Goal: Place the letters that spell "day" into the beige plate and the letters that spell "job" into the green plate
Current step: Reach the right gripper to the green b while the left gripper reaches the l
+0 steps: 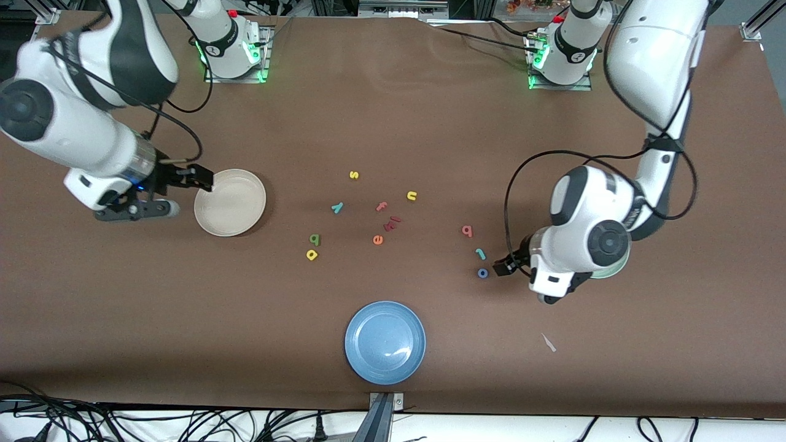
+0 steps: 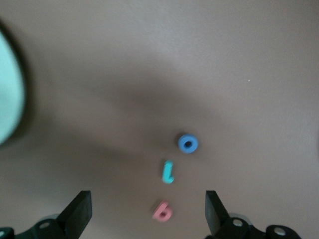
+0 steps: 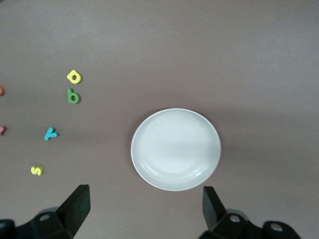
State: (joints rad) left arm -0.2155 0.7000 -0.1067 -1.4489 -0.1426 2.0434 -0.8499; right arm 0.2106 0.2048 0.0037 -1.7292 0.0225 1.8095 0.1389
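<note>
L gripper (image 2: 147, 211) open, over table | blue o (image 1: 482, 273) just beside | R gripper (image 3: 144, 209) open by beige plate (image 1: 255, 205), moves

A plain brown tabletop (image 1: 393, 110) carries a cream-beige plate (image 1: 230, 202), a blue plate (image 1: 385, 342) and a pale mint-green plate (image 2: 7, 99). Among the letters are a dark green d (image 1: 315, 239), yellow a (image 1: 312, 254), teal y (image 1: 337, 207), teal j (image 1: 481, 253), blue o (image 1: 482, 273) and pink-red b (image 1: 466, 231). There are also a yellow s (image 1: 354, 175), yellow u (image 1: 411, 196), pink f (image 1: 381, 206) and orange e (image 1: 377, 239).

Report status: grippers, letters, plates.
Left gripper open beside blue ring o. Right gripper open at round beige plate. Beige plate empty; nothing blocking.
</note>
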